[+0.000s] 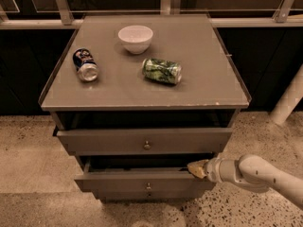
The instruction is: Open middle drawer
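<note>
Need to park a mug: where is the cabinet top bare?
Bare: the right side of the cabinet top, beyond the green can, and the front strip before both cans. Crowded: back left, around the white bowl and dark can. The gripper is below, at the right end of the middle drawer.
</note>
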Robot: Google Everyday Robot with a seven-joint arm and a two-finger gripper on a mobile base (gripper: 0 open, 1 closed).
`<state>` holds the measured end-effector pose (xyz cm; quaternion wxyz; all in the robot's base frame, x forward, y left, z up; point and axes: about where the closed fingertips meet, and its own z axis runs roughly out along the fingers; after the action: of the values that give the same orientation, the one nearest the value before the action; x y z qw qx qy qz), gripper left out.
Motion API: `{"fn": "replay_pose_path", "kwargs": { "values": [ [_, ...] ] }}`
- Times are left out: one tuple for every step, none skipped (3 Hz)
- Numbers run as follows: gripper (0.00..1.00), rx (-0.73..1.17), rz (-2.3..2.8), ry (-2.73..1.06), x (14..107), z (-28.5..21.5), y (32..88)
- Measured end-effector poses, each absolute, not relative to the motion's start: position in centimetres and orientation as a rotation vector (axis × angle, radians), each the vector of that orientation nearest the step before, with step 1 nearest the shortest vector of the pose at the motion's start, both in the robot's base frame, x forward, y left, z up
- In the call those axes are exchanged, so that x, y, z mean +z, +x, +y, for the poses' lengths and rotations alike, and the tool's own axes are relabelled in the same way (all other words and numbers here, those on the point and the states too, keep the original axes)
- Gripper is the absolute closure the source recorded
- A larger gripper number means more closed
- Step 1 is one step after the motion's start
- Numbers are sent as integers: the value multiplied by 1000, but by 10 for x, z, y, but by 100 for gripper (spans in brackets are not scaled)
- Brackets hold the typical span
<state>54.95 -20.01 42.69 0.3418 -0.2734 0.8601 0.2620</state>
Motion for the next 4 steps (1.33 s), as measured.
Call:
{"fn": "replay_pose_path", "kwargs": {
  "values": [
    [100,700,2240,-725,427,-198,550],
    [100,702,2303,-762,418,-200,534],
    [100,702,2303,-762,425,-200,534],
    [100,717,2314,-735,415,-201,509]
  ]
}}
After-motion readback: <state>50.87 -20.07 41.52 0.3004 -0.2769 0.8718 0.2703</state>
